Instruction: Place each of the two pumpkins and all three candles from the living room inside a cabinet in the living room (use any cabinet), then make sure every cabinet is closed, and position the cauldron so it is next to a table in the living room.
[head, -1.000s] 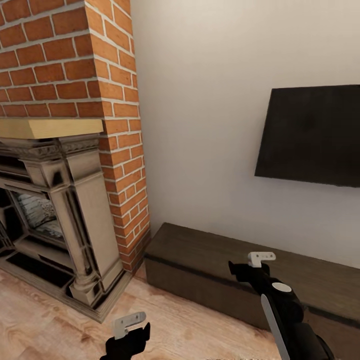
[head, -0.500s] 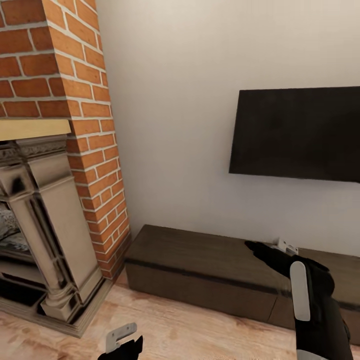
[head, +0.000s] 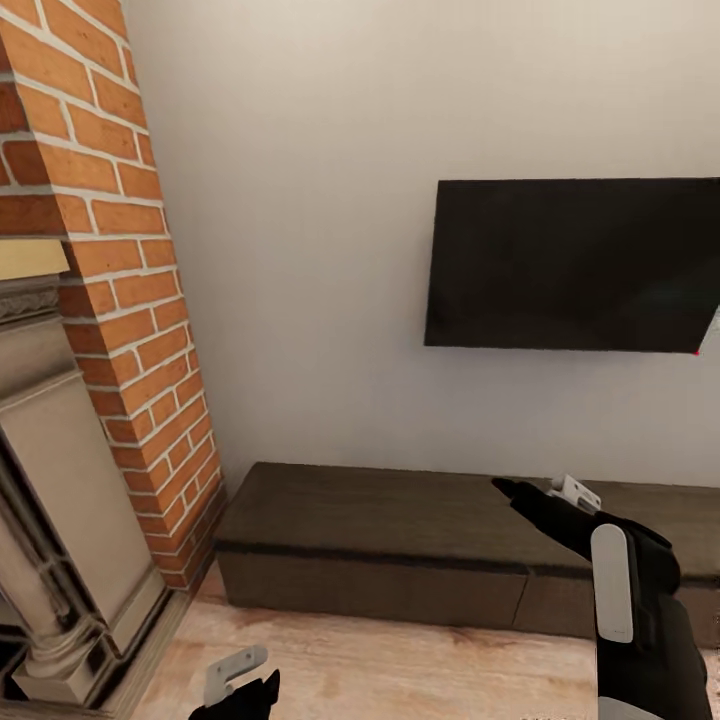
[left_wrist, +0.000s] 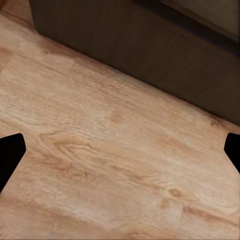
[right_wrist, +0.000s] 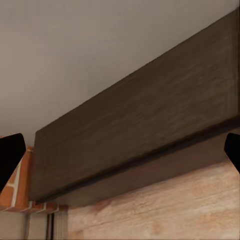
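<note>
The cabinet (head: 400, 520) is a long, low, dark-brown unit against the white wall, with both drawer fronts flush and shut. My right gripper (head: 540, 490) hovers in front of its top, right of the middle, open and holding nothing. In the right wrist view the cabinet (right_wrist: 140, 135) runs across the frame, with the open gripper (right_wrist: 120, 152) aimed at it. My left gripper (head: 240, 685) hangs low over the wooden floor, open and empty. Its wrist view looks past the open gripper (left_wrist: 120, 152) at floor planks and the cabinet front (left_wrist: 150, 45). The pumpkins, candles and cauldron are out of view.
A black television (head: 570, 265) hangs on the wall above the cabinet. A brick chimney (head: 110, 300) and a stone fireplace surround (head: 60, 520) stand at the left, close to the cabinet's left end. Light wooden floor (head: 420, 670) lies in front of the cabinet.
The camera has turned right: the fireplace slid toward the left edge and the television and cabinet came further into view. My right gripper has turned, and its fingers now point to the left.
</note>
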